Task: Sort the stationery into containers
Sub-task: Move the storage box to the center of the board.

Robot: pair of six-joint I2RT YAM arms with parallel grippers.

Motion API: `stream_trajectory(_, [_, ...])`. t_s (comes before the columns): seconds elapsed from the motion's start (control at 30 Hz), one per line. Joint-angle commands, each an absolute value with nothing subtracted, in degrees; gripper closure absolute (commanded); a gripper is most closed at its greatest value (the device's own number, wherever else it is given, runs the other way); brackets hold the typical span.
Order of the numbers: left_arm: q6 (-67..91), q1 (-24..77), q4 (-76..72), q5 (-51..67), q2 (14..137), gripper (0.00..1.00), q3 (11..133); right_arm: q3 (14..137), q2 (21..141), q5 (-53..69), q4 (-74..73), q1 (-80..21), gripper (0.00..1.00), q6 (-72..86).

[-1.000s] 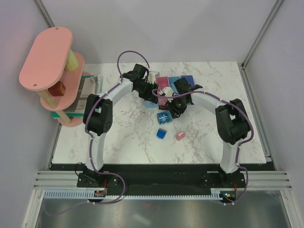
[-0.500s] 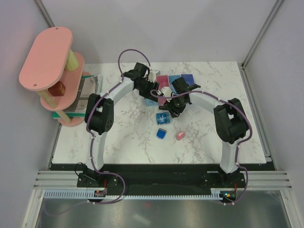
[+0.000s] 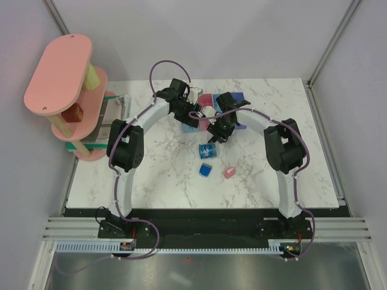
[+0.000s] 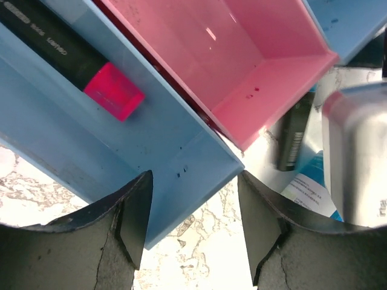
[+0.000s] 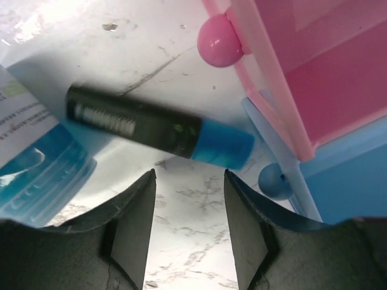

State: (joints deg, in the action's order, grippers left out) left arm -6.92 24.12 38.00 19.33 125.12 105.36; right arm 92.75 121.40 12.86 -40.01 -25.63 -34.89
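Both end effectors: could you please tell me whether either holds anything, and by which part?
Nothing is held. The right end effector is open with the blue-capped marker lying untouched beyond it; the left end effector is open, empty.

Lighting is bright and even, with soft shadows. Small glare streaks mark the pink bin floor beyond the left gripper.

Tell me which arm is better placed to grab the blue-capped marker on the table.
Right. The right gripper is open with the blue-capped marker lying just ahead of it, beside the bins; the left gripper, also open, is over the blue bin.
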Motion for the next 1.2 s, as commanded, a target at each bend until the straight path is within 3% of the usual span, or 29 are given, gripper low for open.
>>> stream_trajectory(0.0, [-9.4, 24.08, 38.5, 17.31, 122.17, 0.35, 106.35, 98.78, 123.92, 12.83, -41.57, -24.35, 0.43, -39.19])
stream_trajectory(0.43, [-9.23, 24.96, 39.02, 13.54, 124.63, 0.34, 111.09, 100.02, 122.17, 12.22, -44.56, -24.43, 0.42, -44.56])
stream_trajectory(0.77, [-8.0, 25.05, 40.08, 16.18, 119.19, 0.34, 111.8, 101.42, 121.73, 14.59, -49.83, -24.61, 0.41, -51.67])
stream_trajectory(1.17, [-9.75, 24.0, 40.69, 9.76, 105.48, 0.34, 98.89, 104.59, 122.34, 10.29, -55.11, -27.68, 0.34, -65.56])
